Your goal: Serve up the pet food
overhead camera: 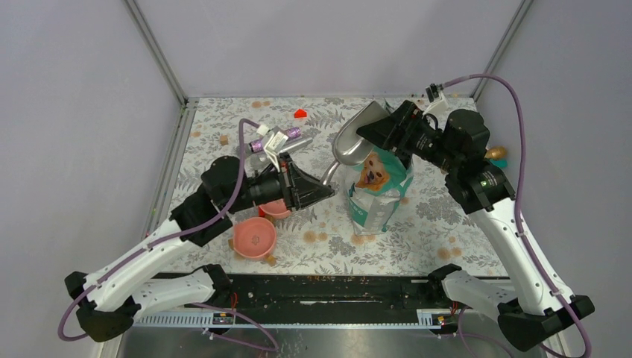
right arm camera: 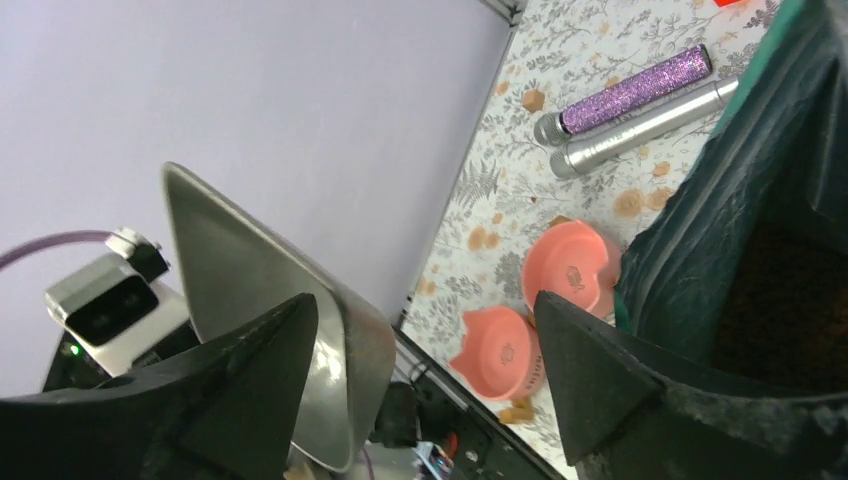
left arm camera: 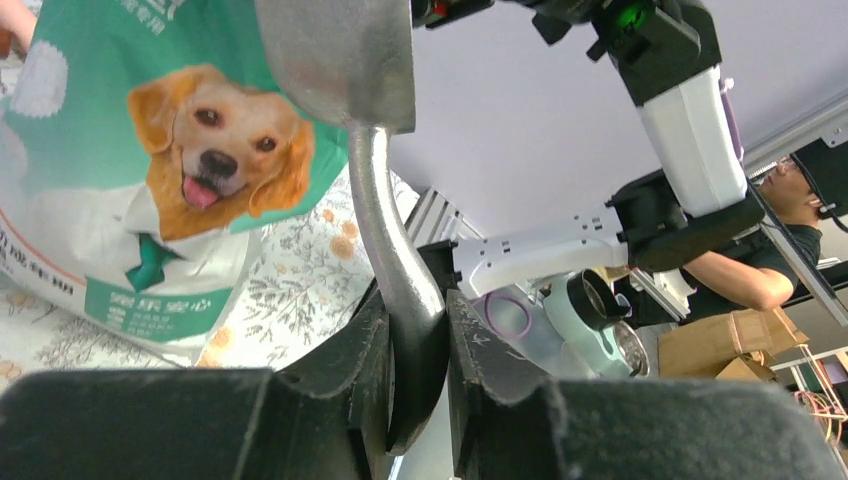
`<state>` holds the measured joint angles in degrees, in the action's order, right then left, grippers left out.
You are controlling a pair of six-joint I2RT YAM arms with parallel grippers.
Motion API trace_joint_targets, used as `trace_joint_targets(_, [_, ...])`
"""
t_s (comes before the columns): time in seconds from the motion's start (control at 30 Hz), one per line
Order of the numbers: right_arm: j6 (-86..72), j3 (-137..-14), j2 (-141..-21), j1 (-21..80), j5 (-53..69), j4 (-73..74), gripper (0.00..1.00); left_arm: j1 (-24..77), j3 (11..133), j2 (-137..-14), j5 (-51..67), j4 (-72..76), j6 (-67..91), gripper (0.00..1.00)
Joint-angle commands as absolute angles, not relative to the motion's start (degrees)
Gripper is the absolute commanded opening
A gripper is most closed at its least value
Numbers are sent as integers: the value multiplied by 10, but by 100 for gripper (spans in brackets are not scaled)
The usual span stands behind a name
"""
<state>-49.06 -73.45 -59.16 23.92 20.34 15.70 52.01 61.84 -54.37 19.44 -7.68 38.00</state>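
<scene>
A teal-green pouch printed with a golden retriever stands upright at mid-table, its top open. My left gripper is shut on the curved handle of a metal scoop, whose bowl is raised over the pouch's left side. The left wrist view shows the handle pinched between the jaws of the left gripper. My right gripper is open, one finger alongside the scoop bowl and the other by the pouch mouth. Brown pet food shows dimly inside the pouch. A few tan wooden corners show beside a bowl.
Two pink cat-shaped bowls sit left of the pouch, under my left arm. A purple glitter cylinder and a silver one lie behind them. A small red block rests near the back edge. A black rail runs along the near edge.
</scene>
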Motion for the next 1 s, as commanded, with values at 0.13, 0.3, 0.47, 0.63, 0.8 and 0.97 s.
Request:
trace_joint_targets(0.13, [-331,-713,-532,247,279,171,93,513,538,-401,224,-135,347,0])
trace_joint_targets(0.3, [-272,-660,-489,247,425,168,94,512,521,-372,271,-220,351,0])
trace_joint_targets(0.47, [-257,-594,-459,247,510,142,94,512,507,-376,343,-217,365,0])
trace_joint_targets(0.63, [-234,-563,-444,247,521,155,91,512,503,-409,407,-208,366,0])
trace_joint_targets(0.8, [-206,-567,-452,247,536,203,75,512,506,-419,421,-203,364,0])
trace_joint_targets(0.97, [-218,-564,-454,247,564,215,37,512,508,-422,412,-199,362,0])
